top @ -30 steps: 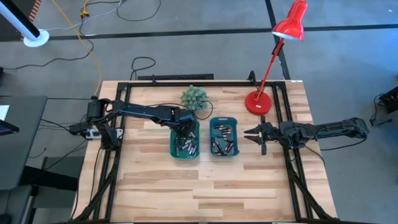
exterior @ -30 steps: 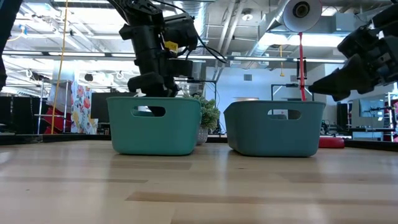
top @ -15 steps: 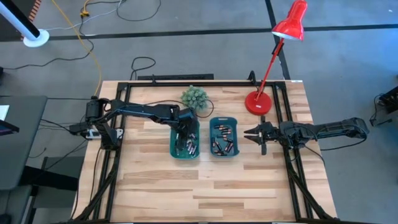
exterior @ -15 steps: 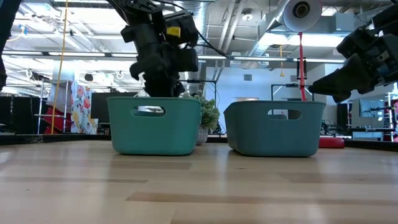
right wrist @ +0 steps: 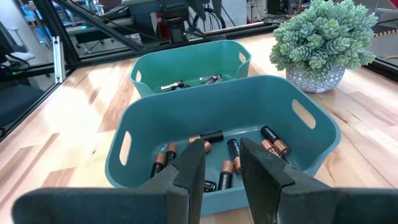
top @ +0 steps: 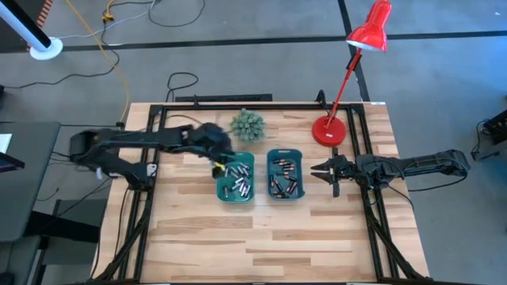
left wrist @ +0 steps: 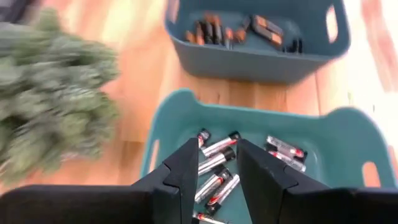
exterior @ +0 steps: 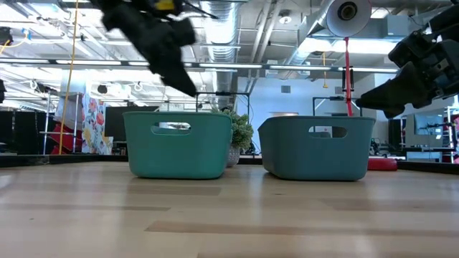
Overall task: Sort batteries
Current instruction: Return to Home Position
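Two heaps of batteries [top: 238, 184], sorted by colour on the worktop [top: 261, 237].
We see silver ones in the left bin [top: 219, 182], dark copper-ended ones in the right bin [top: 304, 186]. The left claw [top: 223, 163] hangs raised over the left bin's outer edge, fingers slightly parted, empty; the right claw [top: 314, 169] waits just beside the right bin, also released.
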